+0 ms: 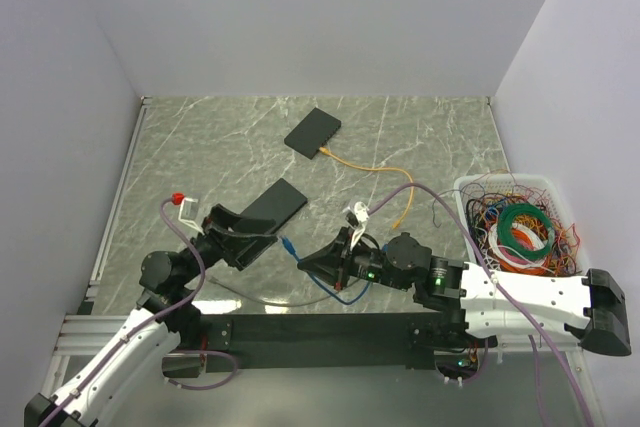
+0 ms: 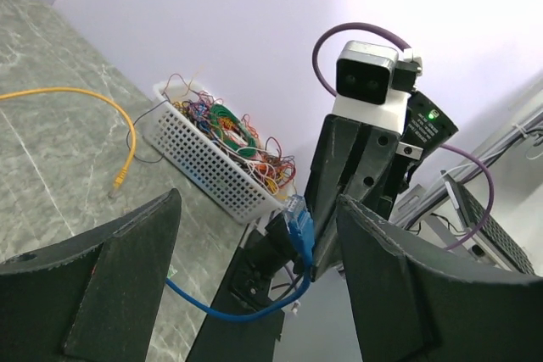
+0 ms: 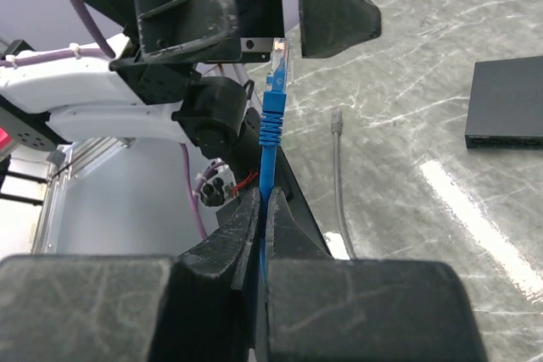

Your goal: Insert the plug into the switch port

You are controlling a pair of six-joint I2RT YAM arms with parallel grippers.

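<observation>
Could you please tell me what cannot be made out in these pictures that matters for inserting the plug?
- Ports of the near switch: top view, too small, and the left gripper overlaps its near end.
- Switch in the right wrist view: cut off by the right edge; ports too dark to tell.
- Left wrist view: no switch in frame.
- Blue cable inside the right gripper: hidden by its fingers.

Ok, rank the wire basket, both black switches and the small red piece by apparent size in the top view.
Largest: wire basket.
Then far switch and near switch: they look alike and the near one is partly hidden, so unranked.
Smallest: red piece.
</observation>
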